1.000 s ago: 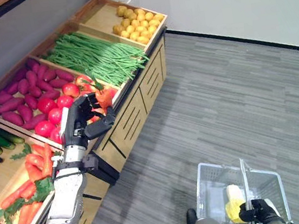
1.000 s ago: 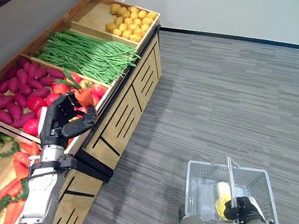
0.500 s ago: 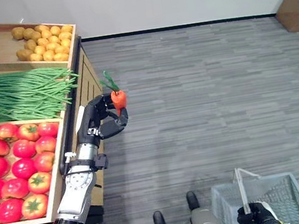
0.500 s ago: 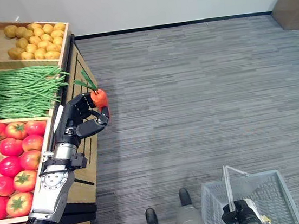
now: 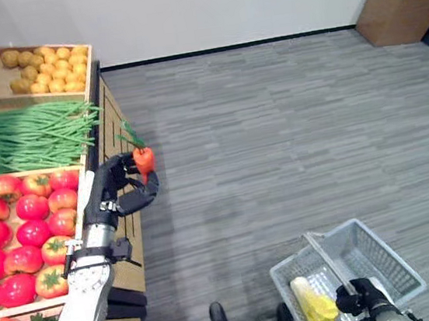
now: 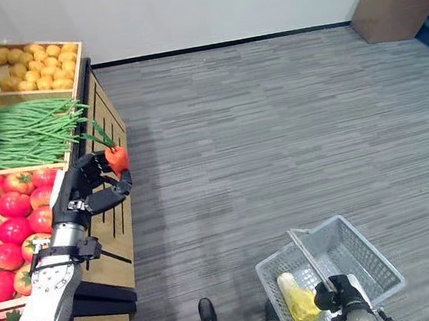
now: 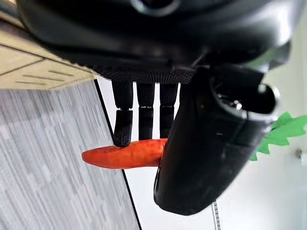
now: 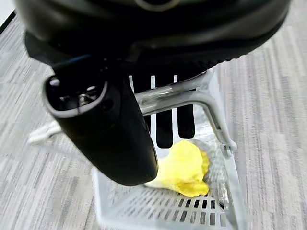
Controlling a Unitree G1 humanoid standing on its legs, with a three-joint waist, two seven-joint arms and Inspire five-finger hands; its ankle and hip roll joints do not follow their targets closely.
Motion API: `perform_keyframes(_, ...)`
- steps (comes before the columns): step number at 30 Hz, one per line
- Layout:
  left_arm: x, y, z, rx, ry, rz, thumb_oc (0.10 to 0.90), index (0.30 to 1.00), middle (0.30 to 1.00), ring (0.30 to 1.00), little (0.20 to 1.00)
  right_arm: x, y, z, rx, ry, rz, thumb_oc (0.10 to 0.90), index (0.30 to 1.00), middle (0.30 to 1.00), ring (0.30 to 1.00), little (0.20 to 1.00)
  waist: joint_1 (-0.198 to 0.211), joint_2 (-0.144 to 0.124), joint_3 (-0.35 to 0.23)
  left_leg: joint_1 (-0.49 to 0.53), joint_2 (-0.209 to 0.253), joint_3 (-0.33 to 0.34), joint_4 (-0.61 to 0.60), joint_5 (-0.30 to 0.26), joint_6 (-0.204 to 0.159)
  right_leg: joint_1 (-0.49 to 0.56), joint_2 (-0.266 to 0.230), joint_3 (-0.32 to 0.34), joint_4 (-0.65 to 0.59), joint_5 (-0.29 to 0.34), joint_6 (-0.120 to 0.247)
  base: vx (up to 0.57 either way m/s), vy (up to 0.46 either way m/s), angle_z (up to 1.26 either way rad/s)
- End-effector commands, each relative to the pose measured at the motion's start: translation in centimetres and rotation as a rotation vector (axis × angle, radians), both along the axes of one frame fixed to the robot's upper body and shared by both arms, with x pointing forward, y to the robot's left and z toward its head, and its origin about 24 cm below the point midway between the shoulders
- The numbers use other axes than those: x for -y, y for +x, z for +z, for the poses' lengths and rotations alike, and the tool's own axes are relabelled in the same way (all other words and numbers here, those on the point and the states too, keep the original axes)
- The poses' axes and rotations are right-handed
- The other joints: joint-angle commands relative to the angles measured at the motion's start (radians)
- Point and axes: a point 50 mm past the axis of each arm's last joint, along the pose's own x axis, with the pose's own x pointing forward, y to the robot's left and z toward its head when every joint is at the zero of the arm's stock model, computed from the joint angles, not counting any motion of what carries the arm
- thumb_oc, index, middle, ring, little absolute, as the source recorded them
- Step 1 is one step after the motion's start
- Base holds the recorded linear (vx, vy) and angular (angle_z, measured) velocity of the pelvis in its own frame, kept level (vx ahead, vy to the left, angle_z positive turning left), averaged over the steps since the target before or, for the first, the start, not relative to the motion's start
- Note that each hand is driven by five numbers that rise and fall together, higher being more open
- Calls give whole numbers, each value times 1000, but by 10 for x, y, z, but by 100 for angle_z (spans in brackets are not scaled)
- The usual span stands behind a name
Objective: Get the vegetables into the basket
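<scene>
While the left hand (image 5: pixel 121 189) curls fingers and thumb round a carrot (image 5: pixel 144 159), green top (image 5: pixel 130 133) sticking up past the fingers, it hangs just off the edge of the produce stand (image 5: pixel 107 115). Tomatoes (image 5: pixel 21 231) lie behind its wrist, green beans (image 5: pixel 24 137) beyond them. Well off to its right, the right hand (image 5: pixel 359 298) is clenched round the handle (image 5: pixel 325 255) of the plastic basket (image 5: pixel 387 260). Yellow cabbage (image 5: pixel 314 306) lies inside, just beside that hand.
</scene>
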Motion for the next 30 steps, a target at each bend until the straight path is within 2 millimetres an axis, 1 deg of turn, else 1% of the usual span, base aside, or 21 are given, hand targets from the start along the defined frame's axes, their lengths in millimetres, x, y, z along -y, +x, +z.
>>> perform_keyframes(1, 16, 14, 61, 310, -26, -93, 400, 300, 300, 300, 300, 25, 45, 30, 185, -96, -6, 400, 300, 300, 300, 300, -17, -26, -31, 56, 133, -22, 11, -26, -88, -33, -24, -5, 15, 1, 33, 5, -87, 9)
perform_keyframes(5, 20, 16, 59, 297, -41, -110, 400, 300, 300, 300, 300, 34, 51, 38, 211, -125, -21, 400, 300, 300, 300, 300, -18, -15, -41, 51, 143, -27, 6, -18, -97, -30, -15, -5, 6, -2, 30, 9, -71, 1)
perform_keyframes(8, 22, 15, 57, 285, -43, -122, 400, 300, 300, 300, 300, 40, 54, 43, 225, -145, -24, 400, 300, 300, 300, 300, -21, -11, -47, 55, 147, -26, 6, -19, -98, -26, -14, -4, 6, -4, 29, 10, -15, 1)
perform_keyframes(9, 25, 16, 55, 276, -45, -137, 400, 300, 300, 300, 300, 45, 59, 48, 240, -165, -14, 400, 300, 300, 300, 300, -22, -8, -50, 59, 149, -26, 6, -20, -99, -23, -13, -3, 6, -5, 28, 0, 0, 0)
perform_keyframes(10, 25, 16, 55, 276, -46, -137, 400, 300, 300, 300, 300, 45, 59, 49, 240, -166, -14, 400, 300, 300, 300, 300, -21, -7, -50, 59, 149, -25, 6, -20, -99, -23, -12, -2, 6, -5, 28, 0, 0, 0)
perform_keyframes(12, 33, 15, 51, 252, -52, -191, 400, 300, 300, 300, 300, 57, 76, 67, 292, -225, 7, 400, 300, 300, 300, 300, -19, -3, -56, 66, 150, -24, 6, -24, -100, -18, -12, 0, 6, -6, 27, 0, 0, 0)
perform_keyframes(14, 38, 15, 51, 243, -39, -228, 400, 300, 300, 300, 300, 61, 85, 75, 325, -245, 14, 400, 300, 300, 300, 300, -19, -2, -59, 68, 149, -25, 6, -27, -99, -18, -13, 3, 6, -4, 28, 0, 0, 0)
perform_keyframes(16, 45, 15, 50, 232, -31, -271, 400, 300, 300, 300, 300, 60, 100, 88, 385, -262, 40, 400, 300, 300, 300, 300, -19, -2, -60, 69, 149, -24, 6, -28, -98, -19, -14, 7, 6, -2, 28, 0, 0, 0)
perform_keyframes(18, 52, 15, 50, 228, -6, -312, 400, 300, 300, 300, 300, 55, 118, 103, 463, -273, 83, 400, 300, 300, 300, 300, -21, -2, -62, 69, 149, -23, 6, -30, -98, -19, -14, 10, 6, -3, 28, -3, 0, -2)
perform_keyframes(19, 52, 15, 50, 228, -6, -312, 400, 300, 300, 300, 300, 55, 118, 103, 463, -273, 82, 400, 300, 300, 300, 300, -21, -1, -61, 70, 149, -23, 6, -30, -98, -19, -14, 10, 6, -3, 28, -3, 2, -4)
perform_keyframes(20, 64, 15, 51, 229, 37, -383, 400, 300, 300, 300, 300, 51, 132, 116, 525, -277, 107, 400, 300, 300, 300, 300, -22, 0, -61, 71, 149, -22, 6, -32, -97, -18, -15, 11, 6, -2, 28, -3, 4, -4)
perform_keyframes(21, 69, 15, 51, 222, 63, -421, 400, 300, 300, 300, 300, 44, 143, 125, 581, -272, 135, 400, 300, 300, 300, 300, -25, 2, -62, 72, 150, -21, 6, -32, -97, -19, -14, 14, 6, -2, 28, -5, 4, -4)
perform_keyframes(23, 79, 15, 50, 220, 127, -488, 400, 300, 300, 300, 300, 35, 156, 138, 652, -263, 177, 400, 300, 300, 300, 300, -29, 3, -62, 73, 150, -19, 6, -35, -97, -20, -14, 18, 6, -1, 29, -5, 1, -5)
perform_keyframes(24, 80, 15, 50, 220, 128, -489, 400, 300, 300, 300, 300, 35, 156, 138, 652, -263, 176, 400, 300, 300, 300, 300, -28, 2, -61, 74, 150, -19, 6, -35, -97, -20, -14, 18, 6, -2, 29, -2, 2, -7)
perform_keyframes(25, 89, 15, 49, 220, 196, -552, 400, 300, 300, 300, 300, 24, 167, 150, 724, -247, 217, 400, 300, 300, 300, 300, -32, 3, -62, 76, 150, -16, 6, -36, -97, -21, -13, 21, 6, 0, 30, -2, 1, -6)
perform_keyframes(30, 106, 13, 38, 191, 319, -659, 400, 300, 300, 300, 300, -1, 184, 174, 851, -207, 320, 400, 300, 300, 300, 300, -40, 4, -64, 82, 154, -10, 6, -39, -98, -21, -11, 29, 6, -1, 30, 0, -6, -2)
